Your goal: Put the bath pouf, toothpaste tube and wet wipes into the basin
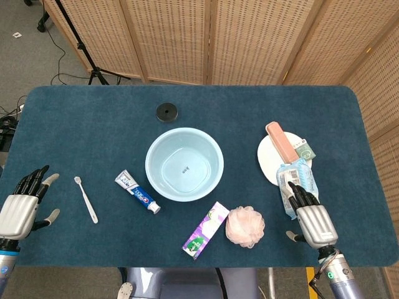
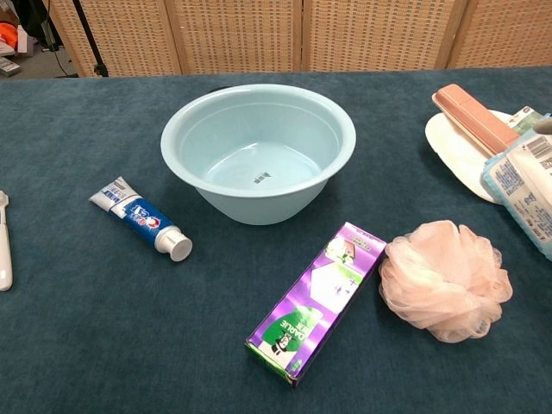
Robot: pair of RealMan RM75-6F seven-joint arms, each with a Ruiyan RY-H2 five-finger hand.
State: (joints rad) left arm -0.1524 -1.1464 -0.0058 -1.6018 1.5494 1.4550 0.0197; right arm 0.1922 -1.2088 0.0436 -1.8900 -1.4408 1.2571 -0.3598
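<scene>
Pink bath pouf lies near-right of the basin, toothpaste tube near-left. Right hand, fingers spread and empty, hovers over the wet wipes farther right (likely first pick): lower, then clasp. Left hand idles open.

I see matt napped blue cloth on the table | basin smooth glossy plastic | pouf frilly pink mesh | wipes shiny crinkled film | tube glossy | box glossy printed card | screen woven cane in wood frames
</scene>
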